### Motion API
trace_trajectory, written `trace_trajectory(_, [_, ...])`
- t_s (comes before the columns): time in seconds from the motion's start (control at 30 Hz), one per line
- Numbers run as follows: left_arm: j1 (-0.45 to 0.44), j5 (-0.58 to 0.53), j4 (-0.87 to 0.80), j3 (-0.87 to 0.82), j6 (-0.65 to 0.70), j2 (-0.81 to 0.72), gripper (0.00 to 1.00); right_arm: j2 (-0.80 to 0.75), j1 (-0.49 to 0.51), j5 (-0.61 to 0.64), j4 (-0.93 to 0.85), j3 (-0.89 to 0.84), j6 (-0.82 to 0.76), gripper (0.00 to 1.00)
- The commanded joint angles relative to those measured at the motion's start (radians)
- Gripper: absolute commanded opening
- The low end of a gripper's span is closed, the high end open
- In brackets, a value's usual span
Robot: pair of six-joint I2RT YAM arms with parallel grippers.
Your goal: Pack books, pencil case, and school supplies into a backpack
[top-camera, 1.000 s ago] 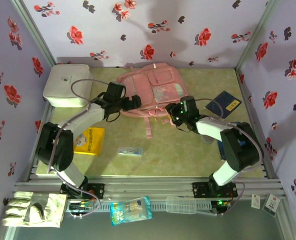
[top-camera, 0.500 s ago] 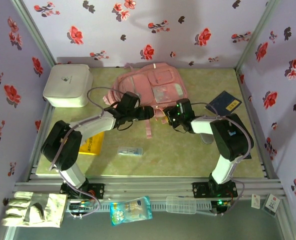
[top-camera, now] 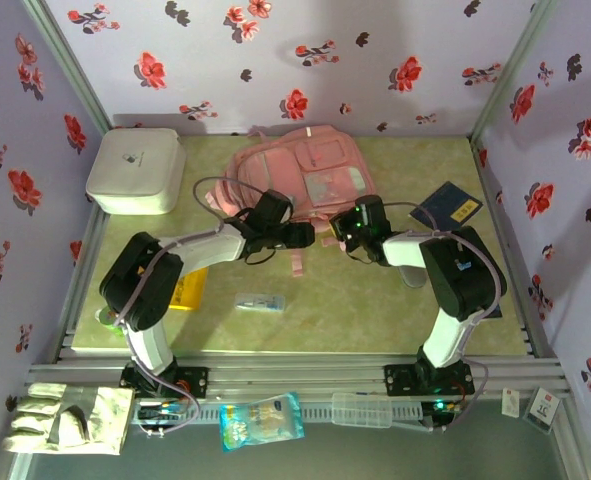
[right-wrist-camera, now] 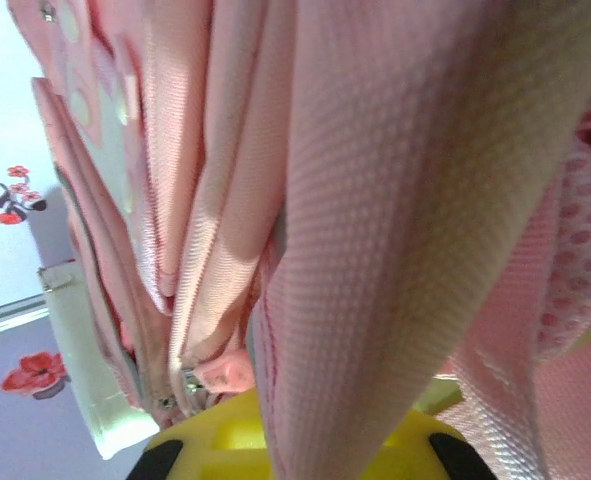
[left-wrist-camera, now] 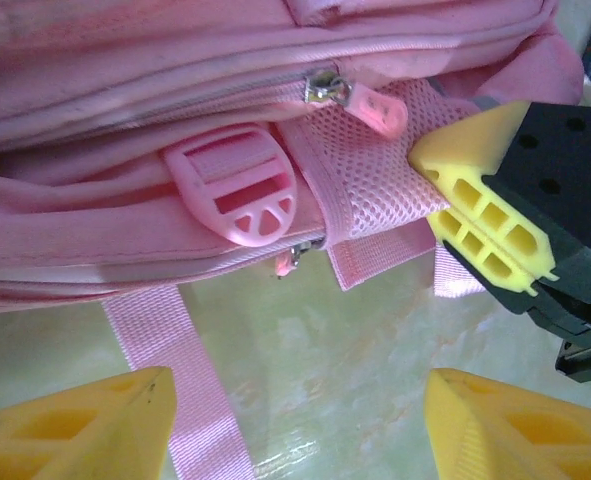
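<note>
Nothing is packed yet. The backpack (top-camera: 305,170) lies at the far middle of the bench, and its zip looks closed. The right pincer (top-camera: 337,228) is pinched shut on the backpack's near edge. The left pincer (left-wrist-camera: 295,420) is wide and empty beside it. The yellow book (top-camera: 185,290), navy book (top-camera: 450,208) and packet (top-camera: 259,301) wait on the bench.

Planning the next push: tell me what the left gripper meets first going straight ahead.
The left gripper would probably meet the pink buckle, on the near edge of the backpack; depth unclear.
</note>
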Motion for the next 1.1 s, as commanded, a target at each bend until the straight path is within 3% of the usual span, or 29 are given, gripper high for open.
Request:
trace_trajectory(0.0, [-0.011, 0.009, 0.007, 0.04, 0.05, 0.035, 0.62, -0.011, -0.001, -0.006, 0.138, 0.009, -0.028, 0.01])
trace_trajectory(0.3, [-0.011, -0.083, 0.059, 0.043, 0.059, 0.051, 0.56, -0.071, 0.017, -0.058, 0.141, 0.043, -0.055, 0.0])
trace_trajectory(0.73, [-0.013, -0.105, 0.151, 0.043, 0.103, 0.067, 0.42, -0.106, 0.028, -0.102, 0.105, 0.088, -0.056, 0.0])
trace_trajectory(1.07, [-0.018, -0.17, 0.184, 0.045, 0.126, 0.08, 0.38, -0.106, 0.03, -0.115, 0.095, 0.1, -0.046, 0.0])
